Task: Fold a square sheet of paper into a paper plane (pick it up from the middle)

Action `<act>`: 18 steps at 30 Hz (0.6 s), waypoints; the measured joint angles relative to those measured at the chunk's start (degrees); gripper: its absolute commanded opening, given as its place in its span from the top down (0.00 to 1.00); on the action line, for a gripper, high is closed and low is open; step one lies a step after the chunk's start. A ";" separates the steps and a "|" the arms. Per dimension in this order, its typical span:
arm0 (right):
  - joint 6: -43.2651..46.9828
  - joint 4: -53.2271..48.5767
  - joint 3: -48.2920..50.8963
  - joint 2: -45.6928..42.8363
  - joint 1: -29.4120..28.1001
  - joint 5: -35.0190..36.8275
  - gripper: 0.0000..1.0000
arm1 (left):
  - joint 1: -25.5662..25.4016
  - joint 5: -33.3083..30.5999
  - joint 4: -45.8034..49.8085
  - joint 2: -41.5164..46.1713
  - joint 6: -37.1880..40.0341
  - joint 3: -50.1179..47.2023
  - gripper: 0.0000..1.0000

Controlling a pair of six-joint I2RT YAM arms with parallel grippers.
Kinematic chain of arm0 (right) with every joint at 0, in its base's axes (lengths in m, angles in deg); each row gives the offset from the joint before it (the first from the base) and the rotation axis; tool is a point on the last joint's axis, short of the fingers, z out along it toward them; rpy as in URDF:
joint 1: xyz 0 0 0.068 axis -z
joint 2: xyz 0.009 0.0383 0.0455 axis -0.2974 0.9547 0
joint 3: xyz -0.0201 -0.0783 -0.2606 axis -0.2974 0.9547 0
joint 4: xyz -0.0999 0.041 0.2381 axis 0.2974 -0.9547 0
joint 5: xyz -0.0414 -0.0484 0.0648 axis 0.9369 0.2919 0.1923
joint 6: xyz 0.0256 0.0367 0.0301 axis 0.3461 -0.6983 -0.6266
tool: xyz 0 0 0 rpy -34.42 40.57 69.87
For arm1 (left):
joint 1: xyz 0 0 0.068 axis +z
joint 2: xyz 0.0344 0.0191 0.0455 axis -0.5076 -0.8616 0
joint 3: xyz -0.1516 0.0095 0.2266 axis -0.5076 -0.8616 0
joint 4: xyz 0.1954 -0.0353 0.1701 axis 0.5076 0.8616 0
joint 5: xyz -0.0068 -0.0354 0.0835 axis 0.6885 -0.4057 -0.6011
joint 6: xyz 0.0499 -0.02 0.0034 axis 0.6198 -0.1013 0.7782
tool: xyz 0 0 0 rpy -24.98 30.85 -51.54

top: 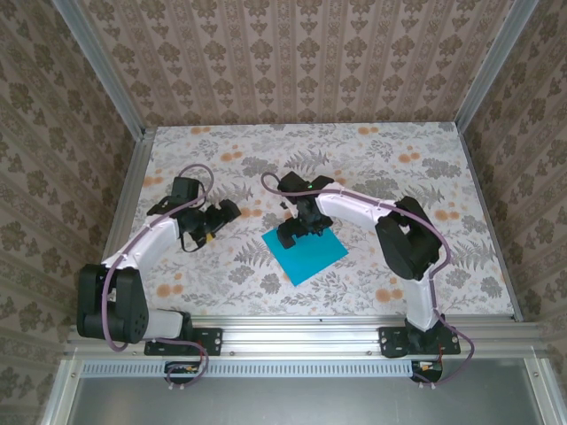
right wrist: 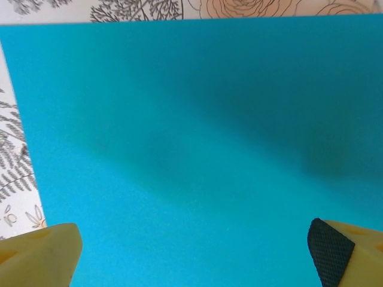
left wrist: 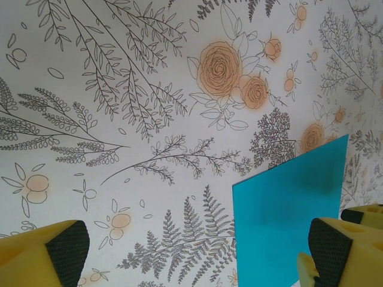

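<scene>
Over the sheet's far corner, we've got the right gripper (top: pixel 297 232), its yellow fingers (right wrist: pixel 42 257) spread wide with nothing pinched. Whether they touch the paper, we can't tell. Below it the square sheet of paper (top: pixel 312 258) lies flat on the floral table (top: pixel 372 159), front of centre. It's turned diamond-wise, one corner toward the arm bases, the opposite one toward the back. Away to the left, the left gripper (top: pixel 211 226) is spread and empty too.
</scene>
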 measured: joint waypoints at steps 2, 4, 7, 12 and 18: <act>0.15 -0.50 -0.31 1.07 0.00 -0.04 0.00 | 0.00 0.00 -0.02 0.00 0.00 0.00 0.02; 0.22 -1.07 -0.57 1.75 0.00 -0.20 0.00 | 0.00 0.00 0.00 0.00 0.07 0.00 0.02; 0.39 -1.97 -1.75 2.91 -0.04 -0.17 0.00 | 0.00 0.00 -0.02 -0.15 0.20 0.00 0.02; 0.66 -2.51 -2.56 4.96 -0.46 0.92 0.03 | -0.02 0.00 0.00 -1.01 0.37 0.00 0.02; 0.79 -3.23 -2.75 6.14 -1.14 3.32 0.10 | -0.02 0.02 -0.02 -2.19 0.39 0.00 0.02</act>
